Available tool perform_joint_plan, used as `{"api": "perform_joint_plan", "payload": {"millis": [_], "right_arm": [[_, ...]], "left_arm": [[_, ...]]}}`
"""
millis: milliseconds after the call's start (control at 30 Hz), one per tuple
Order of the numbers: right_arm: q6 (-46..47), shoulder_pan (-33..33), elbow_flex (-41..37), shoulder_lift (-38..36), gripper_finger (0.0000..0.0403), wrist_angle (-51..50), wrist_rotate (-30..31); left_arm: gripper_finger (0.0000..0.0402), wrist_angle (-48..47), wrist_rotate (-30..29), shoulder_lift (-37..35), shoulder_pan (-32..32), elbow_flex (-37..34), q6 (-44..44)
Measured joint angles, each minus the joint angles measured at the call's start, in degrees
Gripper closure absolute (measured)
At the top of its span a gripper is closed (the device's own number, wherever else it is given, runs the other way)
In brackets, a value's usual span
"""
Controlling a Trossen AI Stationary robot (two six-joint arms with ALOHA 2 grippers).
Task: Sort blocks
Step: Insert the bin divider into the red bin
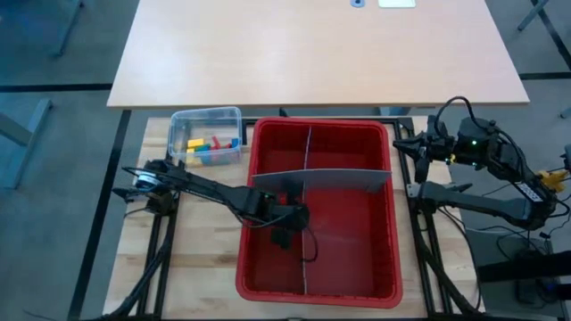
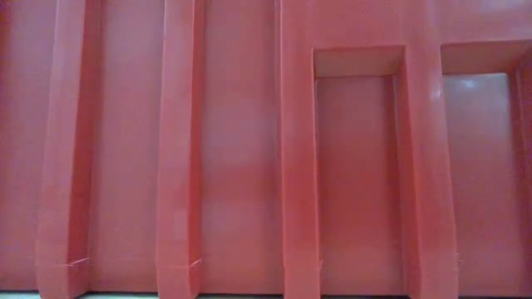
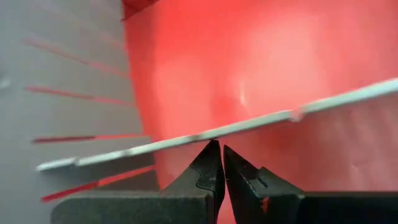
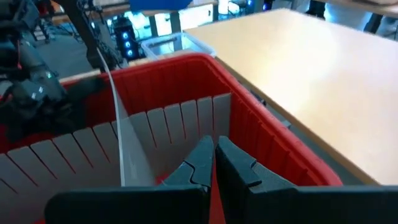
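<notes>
Left gripper (image 1: 287,234) is down inside the red bin (image 1: 384,134), left of the thin long divider (image 1: 307,259), fingers pressed together and pinching nothing; its wrist view shows the closed tips just at the divider's edge. The blocks (image 1: 211,147), roughly 5-6 showing in yellow, green, blue and red, all sit in the small clear tub (image 1: 182,120) outside the bin's far left corner, so they lie far and left of this gripper, back along its own arm. Right gripper (image 4: 213,157) is also closed and empty, parked by the bin's right far rim. Left arm is clearly nearer the tub; likely it must lift out and swing back there, then spread.
</notes>
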Motion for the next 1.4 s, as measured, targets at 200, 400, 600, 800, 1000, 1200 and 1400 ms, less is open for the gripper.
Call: {"api": "perform_joint_plan", "payload": {"millis": [200,400,600,800,1000,1200,1400], "right_arm": [[0.5,0.0,0.0,0.0,0.0403,-0.7,-0.3],[0.5,0.0,0.0,0.0,0.0403,-0.7,-0.3],[0.5,0.0,0.0,0.0,0.0403,-0.8,-0.4],[0.0,0.0,0.0,0.0,0.0403,-0.8,-0.4],[0.0,0.0,0.0,0.0,0.0403,-0.8,-0.4],[-0.5,0.0,0.0,0.0,0.0403,-0.8,-0.4],[-0.5,0.0,0.0,0.0,0.0403,-0.8,-0.3]], "left_arm": [[0.0402,-0.2,-0.8,0.7,1.4,0.0,-1.8],[0.0402,-0.1,-2.8,0.7,3.0,-0.1,-2.0],[0.0402,0.3,-4.0,0.7,4.0,-0.2,-3.3],[0.0402,5.5,-3.8,0.7,4.0,-0.3,-2.3],[0.0402,3.1,-3.5,0.6,4.0,-0.3,-3.2],[0.0402,2.7,-3.4,0.6,4.0,-0.3,-3.9],[0.0402,2.5,-3.4,-0.4,3.8,-0.3,-3.9]]}}
